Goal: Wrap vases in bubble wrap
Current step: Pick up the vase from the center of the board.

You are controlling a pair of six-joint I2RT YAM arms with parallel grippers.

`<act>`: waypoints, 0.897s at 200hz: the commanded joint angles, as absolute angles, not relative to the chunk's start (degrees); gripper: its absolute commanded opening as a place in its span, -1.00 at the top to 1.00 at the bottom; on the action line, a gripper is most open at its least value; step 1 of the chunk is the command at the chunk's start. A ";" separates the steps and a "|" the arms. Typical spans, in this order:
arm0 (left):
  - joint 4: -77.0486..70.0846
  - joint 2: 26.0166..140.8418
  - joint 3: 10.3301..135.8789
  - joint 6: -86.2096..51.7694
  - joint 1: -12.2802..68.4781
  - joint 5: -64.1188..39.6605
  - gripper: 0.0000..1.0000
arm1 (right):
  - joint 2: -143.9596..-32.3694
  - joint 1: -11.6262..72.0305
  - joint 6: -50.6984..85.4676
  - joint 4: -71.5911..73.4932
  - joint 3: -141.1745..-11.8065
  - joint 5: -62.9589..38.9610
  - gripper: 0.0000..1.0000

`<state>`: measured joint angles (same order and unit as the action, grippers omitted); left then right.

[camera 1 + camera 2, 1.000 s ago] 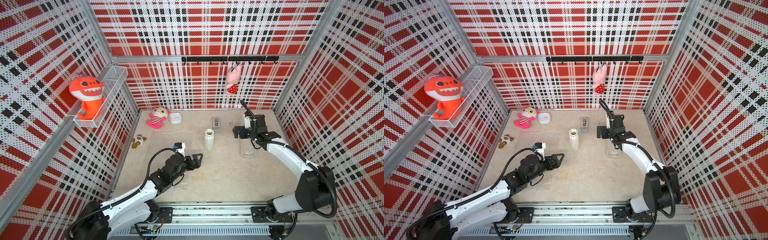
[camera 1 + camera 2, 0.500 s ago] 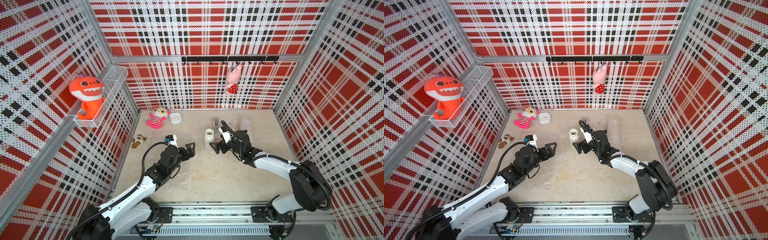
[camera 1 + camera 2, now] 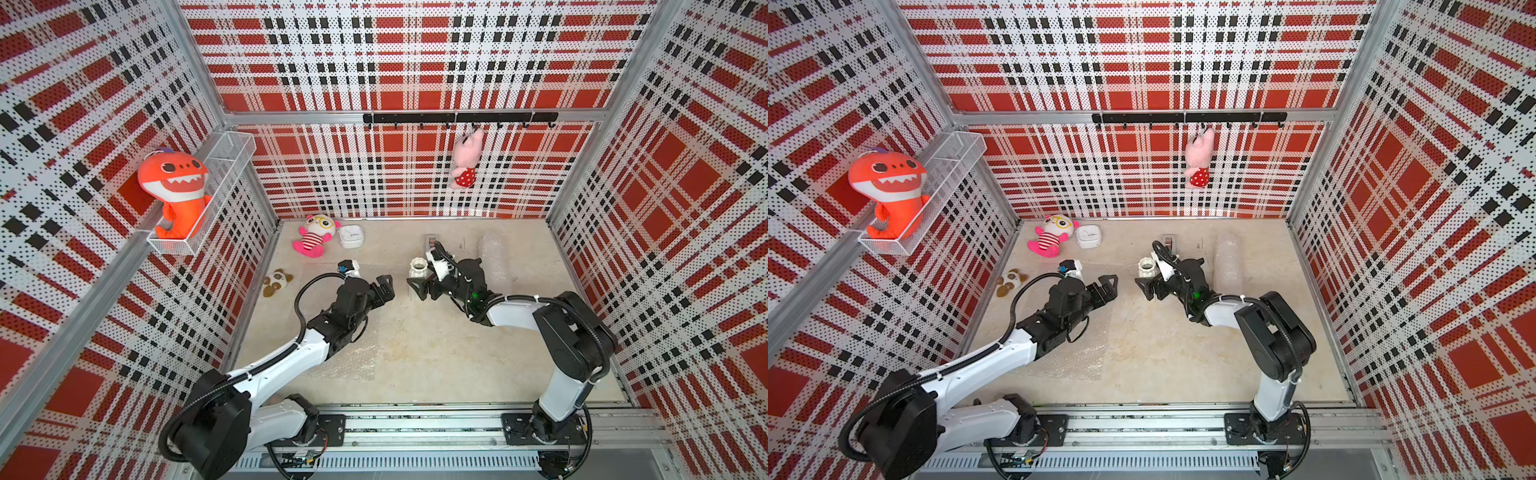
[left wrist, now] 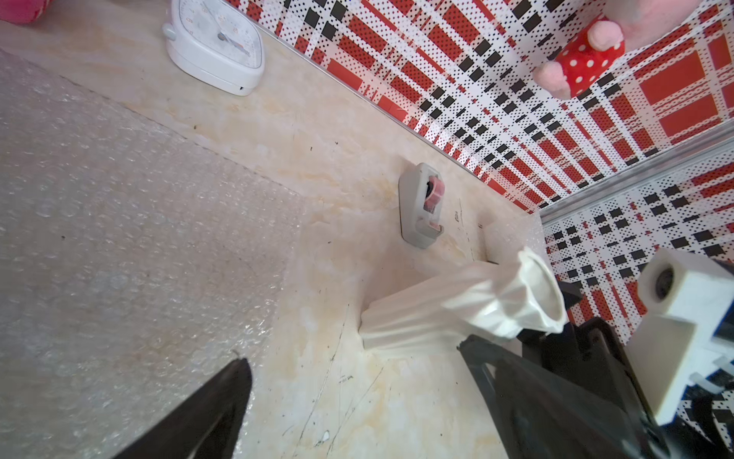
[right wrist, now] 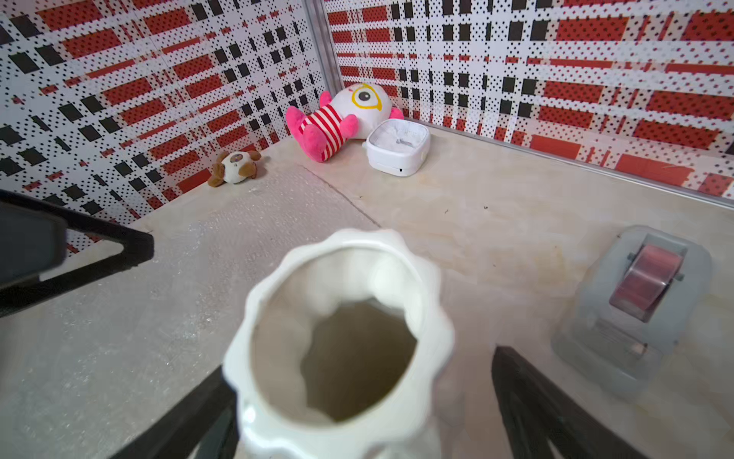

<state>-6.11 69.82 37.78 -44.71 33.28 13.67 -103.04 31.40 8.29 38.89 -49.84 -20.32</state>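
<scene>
Right gripper [image 3: 418, 289], jaws wide and empty, brackets the upright vase [image 3: 418, 266] on bare table [image 3: 436, 345] beside the flat bubble wrap [image 3: 1075, 357] (left gripper [image 3: 388, 287] hovers open over its edge); closing gently on the ribbed body should avoid tipping it.

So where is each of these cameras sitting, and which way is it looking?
Top views: high above the front, looking down at the floor; both arms whole, right gripper at the vase, left gripper nearby.
Left wrist: on the left arm, facing the back wall over bubble wrap and vase; its gripper's fingers show.
Right wrist: on the right arm, looking down into the vase; its gripper's fingers straddle it.
Shared: both wrist views show the vase, tape dispenser and clock.
</scene>
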 commanded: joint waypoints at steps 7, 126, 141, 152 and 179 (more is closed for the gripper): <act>-8.58 72.38 40.35 -44.46 32.61 14.89 -0.96 | -105.83 31.51 7.34 45.52 -51.31 -21.42 -0.87; -6.66 92.07 52.70 -43.27 29.11 15.56 -0.96 | -104.83 31.48 2.36 49.48 -50.84 -21.08 -0.05; -4.11 96.86 56.57 -42.55 28.76 16.28 -0.96 | -102.01 31.52 2.06 49.14 -49.50 -20.65 0.07; -2.40 100.22 59.71 -41.88 28.49 16.53 -0.96 | -99.51 31.56 2.52 48.66 -48.34 -19.67 0.12; 1.74 107.98 67.06 -40.89 28.08 17.53 -0.97 | -92.91 31.60 4.31 46.50 -45.55 -17.04 0.21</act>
<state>-3.31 102.69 61.71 -43.03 28.82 15.64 -100.57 31.40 4.19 43.92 -46.26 -19.20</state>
